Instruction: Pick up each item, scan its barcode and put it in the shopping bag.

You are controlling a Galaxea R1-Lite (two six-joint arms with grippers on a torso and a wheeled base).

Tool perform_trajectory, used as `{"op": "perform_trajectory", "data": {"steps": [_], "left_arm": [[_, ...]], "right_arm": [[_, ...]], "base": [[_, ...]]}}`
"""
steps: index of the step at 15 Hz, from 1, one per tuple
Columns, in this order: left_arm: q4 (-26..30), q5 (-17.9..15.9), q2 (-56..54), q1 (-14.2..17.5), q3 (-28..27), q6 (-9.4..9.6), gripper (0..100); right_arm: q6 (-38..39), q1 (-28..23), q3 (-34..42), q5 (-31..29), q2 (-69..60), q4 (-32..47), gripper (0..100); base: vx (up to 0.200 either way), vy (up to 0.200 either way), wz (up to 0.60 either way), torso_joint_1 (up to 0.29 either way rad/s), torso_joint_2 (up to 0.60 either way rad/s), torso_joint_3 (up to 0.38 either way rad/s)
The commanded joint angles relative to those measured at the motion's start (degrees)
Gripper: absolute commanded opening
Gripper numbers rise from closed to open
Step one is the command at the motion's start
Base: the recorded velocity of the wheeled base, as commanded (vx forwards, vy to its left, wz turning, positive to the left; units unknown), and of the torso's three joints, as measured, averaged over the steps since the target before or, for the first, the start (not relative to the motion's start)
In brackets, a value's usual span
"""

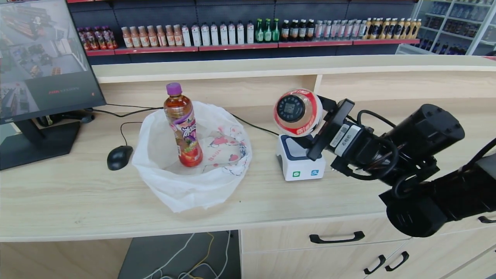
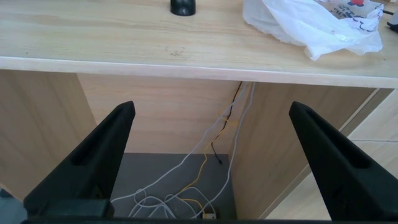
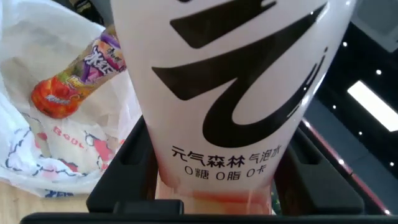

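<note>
My right gripper (image 1: 316, 116) is shut on a white drink bottle (image 1: 297, 112) with a red band, held on its side just above the white barcode scanner (image 1: 298, 162) on the counter. Up close, the white bottle (image 3: 236, 93) with black lettering sits between the black fingers (image 3: 124, 168). A tea bottle (image 1: 183, 126) with a purple cap stands upright inside the white plastic shopping bag (image 1: 193, 182), left of the scanner; the tea bottle (image 3: 78, 78) and the bag (image 3: 37, 149) lie to the left of the held bottle. My left gripper (image 2: 214, 158) hangs open in front of the counter edge, holding nothing.
A black mouse (image 1: 119, 157) lies left of the bag, and a monitor (image 1: 42, 58) stands at the far left. A raised wooden ledge (image 1: 271, 66) runs behind the counter. Drawers with black handles (image 1: 336, 237) sit below, and loose cables (image 2: 205, 180) hang under the counter.
</note>
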Motion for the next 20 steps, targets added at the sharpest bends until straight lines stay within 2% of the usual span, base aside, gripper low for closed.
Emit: {"op": "perform_trajectory", "data": {"steps": [1, 3, 5, 12, 20], "left_arm": [[-0.01, 0.02, 0.0, 0.01, 0.0, -0.02, 100], [-0.01, 0.02, 0.0, 0.01, 0.0, -0.02, 100], [-0.01, 0.02, 0.0, 0.01, 0.0, -0.02, 100], [-0.01, 0.02, 0.0, 0.01, 0.0, -0.02, 100], [-0.01, 0.02, 0.0, 0.01, 0.0, 0.07, 100]], "right_arm": [[-2.98, -3.64, -1.27, 3.83, 3.0, 0.02, 0], [-6.85, -5.75, -2.94, 9.19, 4.75, 0.02, 0], [-10.28, -6.81, -2.94, 11.91, 5.37, 0.02, 0], [-16.7, -7.95, -3.64, 15.96, 9.68, 0.02, 0], [-19.51, -8.74, -4.61, 17.98, 10.56, 0.02, 0]], "base": [[0.0, 0.0, 0.0, 0.0, 0.0, 0.0], [0.0, 0.0, 0.0, 0.0, 0.0, 0.0], [0.0, 0.0, 0.0, 0.0, 0.0, 0.0], [0.0, 0.0, 0.0, 0.0, 0.0, 0.0], [0.0, 0.0, 0.0, 0.0, 0.0, 0.0]]}}
